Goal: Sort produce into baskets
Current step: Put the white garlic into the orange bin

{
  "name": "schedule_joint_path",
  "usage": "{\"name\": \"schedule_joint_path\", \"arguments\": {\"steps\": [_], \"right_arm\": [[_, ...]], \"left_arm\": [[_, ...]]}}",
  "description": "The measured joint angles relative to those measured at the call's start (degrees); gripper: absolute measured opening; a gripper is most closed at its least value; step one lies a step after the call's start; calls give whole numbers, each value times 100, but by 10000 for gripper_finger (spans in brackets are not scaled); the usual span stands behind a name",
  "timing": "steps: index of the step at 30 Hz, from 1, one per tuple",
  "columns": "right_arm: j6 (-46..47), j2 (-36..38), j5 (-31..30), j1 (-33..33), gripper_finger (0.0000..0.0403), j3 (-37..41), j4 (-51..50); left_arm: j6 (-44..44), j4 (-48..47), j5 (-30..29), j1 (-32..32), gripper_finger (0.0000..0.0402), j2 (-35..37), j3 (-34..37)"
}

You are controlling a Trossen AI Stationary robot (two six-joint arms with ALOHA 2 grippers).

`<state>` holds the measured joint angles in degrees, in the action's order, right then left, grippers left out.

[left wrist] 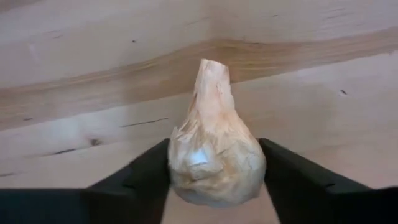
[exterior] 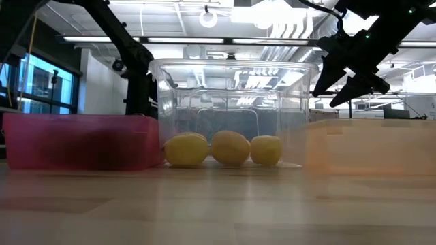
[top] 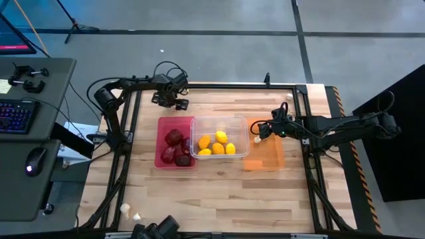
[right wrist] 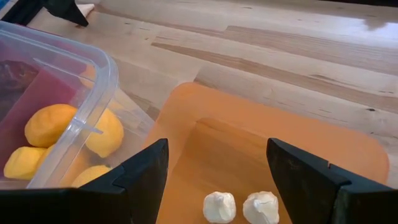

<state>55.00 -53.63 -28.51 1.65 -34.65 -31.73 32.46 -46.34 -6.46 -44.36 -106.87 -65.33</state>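
My left gripper (top: pixel 174 101) is near the table's far edge, beyond the red tray (top: pixel 161 159), and is closing on a whitish garlic bulb (left wrist: pixel 214 155). My right gripper (top: pixel 264 129) is open and empty over the far left corner of the orange tray (top: pixel 269 158); it also shows in its own wrist view (right wrist: pixel 217 174). Two garlic bulbs (right wrist: pixel 219 207) (right wrist: pixel 261 207) lie on the orange tray's floor. Dark red lumps (top: pixel 174 138) lie in the red tray. Yellow lemons (top: pixel 221 138) lie in the clear tray (top: pixel 219 118) between the other two. My left gripper has the garlic bulb's fat lower body (left wrist: pixel 186 177) between its two fingers (left wrist: pixel 140 177), one on each side. The bulb's pointed stem end (left wrist: pixel 213 68) points away from the gripper, over the wooden table. I cannot tell whether the bulb touches the table.
Two loose garlic bulbs (top: pixel 125 209) (top: pixel 137 216) lie near the table's near left corner. The three trays stand side by side at mid table. Bare wood lies in front of the trays. A desk with a keyboard (top: pixel 16 116) stands left of the table.
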Motion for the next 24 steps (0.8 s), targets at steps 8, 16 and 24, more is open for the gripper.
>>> {"name": "schedule_joint_path", "arguments": {"steps": [8,16,24], "right_arm": [[453,4,13,0,261,0,15],[583,443,-178,-2,261,0,2010],[-1480,1297,-395,-2,261,-7,5230]], "left_arm": [[-148,438,-219,9,82,1234,10],[-347,3309,122,731,116,2886,-3],[-262,4448,474,2555,118,2609,-3]]}}
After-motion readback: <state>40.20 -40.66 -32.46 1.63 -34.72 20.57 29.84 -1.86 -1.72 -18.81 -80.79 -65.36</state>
